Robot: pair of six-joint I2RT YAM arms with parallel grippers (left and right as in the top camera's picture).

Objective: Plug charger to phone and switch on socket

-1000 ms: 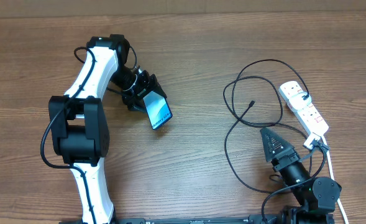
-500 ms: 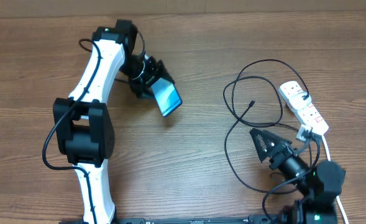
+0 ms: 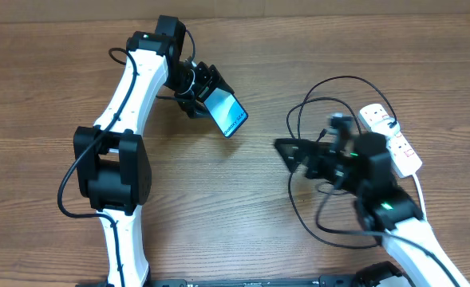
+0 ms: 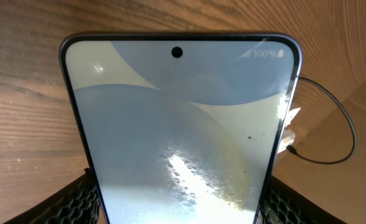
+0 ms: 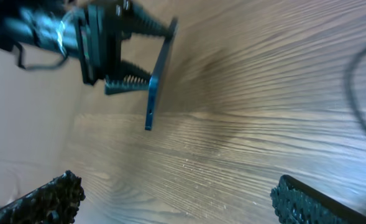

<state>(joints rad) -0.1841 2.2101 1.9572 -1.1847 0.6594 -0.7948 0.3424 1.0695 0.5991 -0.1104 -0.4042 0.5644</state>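
My left gripper (image 3: 205,92) is shut on the phone (image 3: 229,116), a slim smartphone with a light blue lit screen, held tilted above the table left of centre. It fills the left wrist view (image 4: 183,130) and shows edge-on in the right wrist view (image 5: 156,81). The black charger cable (image 3: 298,127) lies in loops at the right, partly under my right arm; its connector tip is visible. My right gripper (image 3: 292,150) is open and empty, above the cable's left loop, pointing at the phone. The white socket strip (image 3: 392,143) lies at the far right.
The socket's thick white cord (image 3: 420,191) runs toward the front right edge. A cardboard wall (image 3: 298,6) borders the table's far side. Bare wood table (image 3: 219,207) lies between the two arms.
My left gripper carried the phone up and to the right. My right arm swung from the front right up and leftward over the cable, now pointing at the phone.
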